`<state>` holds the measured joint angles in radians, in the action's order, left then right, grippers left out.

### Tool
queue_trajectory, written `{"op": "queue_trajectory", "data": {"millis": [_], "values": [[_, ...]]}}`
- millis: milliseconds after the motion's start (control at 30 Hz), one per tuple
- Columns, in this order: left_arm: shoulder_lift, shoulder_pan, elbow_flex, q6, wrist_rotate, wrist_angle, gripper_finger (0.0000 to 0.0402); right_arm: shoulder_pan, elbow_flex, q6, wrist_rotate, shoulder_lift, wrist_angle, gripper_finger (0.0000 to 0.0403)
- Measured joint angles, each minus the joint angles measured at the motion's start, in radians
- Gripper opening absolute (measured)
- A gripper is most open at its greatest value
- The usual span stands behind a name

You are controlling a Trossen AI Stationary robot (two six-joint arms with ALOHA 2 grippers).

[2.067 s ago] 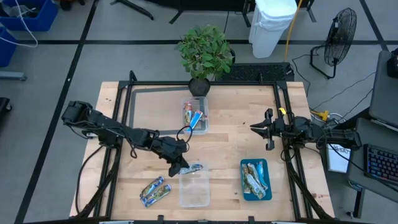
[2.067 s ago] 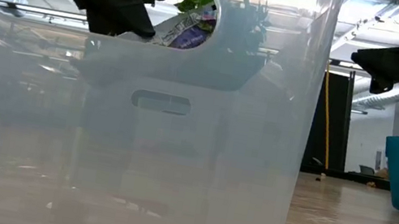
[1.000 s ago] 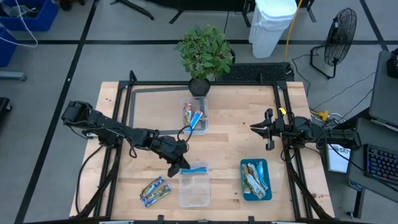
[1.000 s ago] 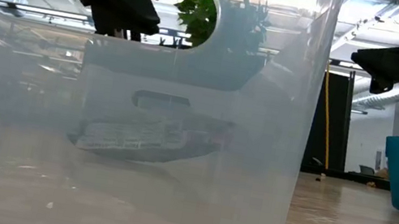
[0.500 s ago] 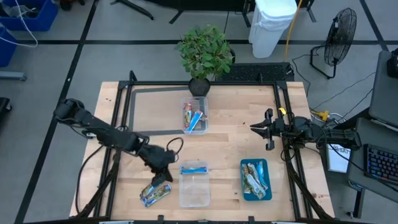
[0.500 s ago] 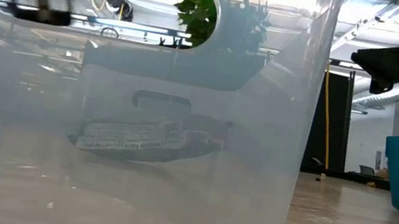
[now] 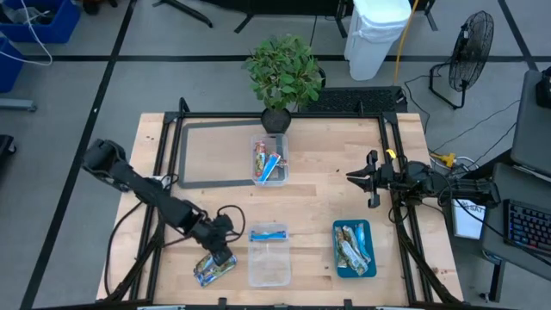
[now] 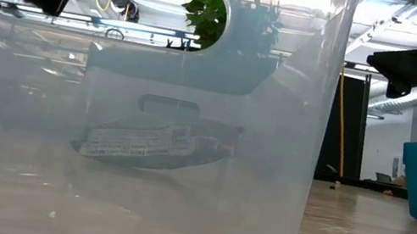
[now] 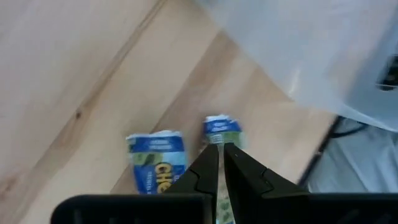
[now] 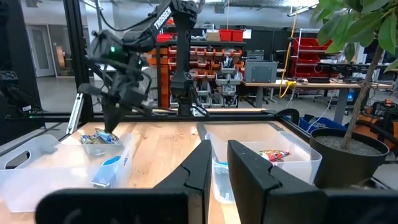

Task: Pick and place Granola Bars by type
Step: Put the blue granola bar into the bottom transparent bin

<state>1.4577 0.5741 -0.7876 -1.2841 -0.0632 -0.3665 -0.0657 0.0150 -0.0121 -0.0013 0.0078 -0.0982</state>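
Note:
My left gripper point(image 7: 226, 257) point(image 9: 221, 149) is down at the table's near left, fingers shut to a slit, over two bars point(image 7: 214, 268). One has a green-blue wrapper point(image 9: 219, 127), the other a blue wrapper point(image 9: 157, 155). Both lie flat on the wood. A blue-white bar point(image 7: 269, 233) point(image 8: 156, 144) lies in the near clear tub point(image 7: 270, 267). The far tub point(image 7: 269, 164) holds red-blue bars. The teal tray point(image 7: 354, 250) holds green-gold and silvery ones. My right gripper point(image 7: 370, 179) point(image 10: 219, 149) waits at the right, held clear of the table, fingers close together. My left gripper's fingertips point(image 9: 210, 152) stand from above over the end of the green-blue bar point(image 9: 219, 127), the fingers lying along it. I cannot tell whether they touch it. The bar lies flat on the table.
A potted plant point(image 7: 282, 77) stands at the far edge behind the far tub. A black frame point(image 7: 181, 155) runs along the table's left, far and right sides. Bare wood lies between the tubs and the tray. The table's near edge is close to the two bars.
The blue-white bar left my left gripper about two seconds ago and dropped into the near tub, where it now lies at the far end. My left gripper then moved from the tub's far-left corner toward the near-left, down over the two bars. The right arm kept still.

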Motion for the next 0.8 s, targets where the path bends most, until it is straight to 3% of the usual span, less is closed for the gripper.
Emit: {"op": "queue_trajectory", "data": {"millis": [233, 567, 800], "values": [[0.068, -0.004, 0.0, -0.106, -0.059, -0.086, 0.0038, 0.0, 0.0, 0.0, 0.0, 0.0, -0.001, 0.0044], [0.084, -0.008, 0.0, -0.11, -0.121, -0.069, 0.0138, 0.0, 0.0, 0.0, 0.0, 0.0, -0.002, 0.0045], [0.081, -0.008, 0.0, -0.118, -0.179, -0.014, 0.0158, 0.0, 0.0, 0.0, 0.0, 0.0, -0.002, 0.0045]]}}
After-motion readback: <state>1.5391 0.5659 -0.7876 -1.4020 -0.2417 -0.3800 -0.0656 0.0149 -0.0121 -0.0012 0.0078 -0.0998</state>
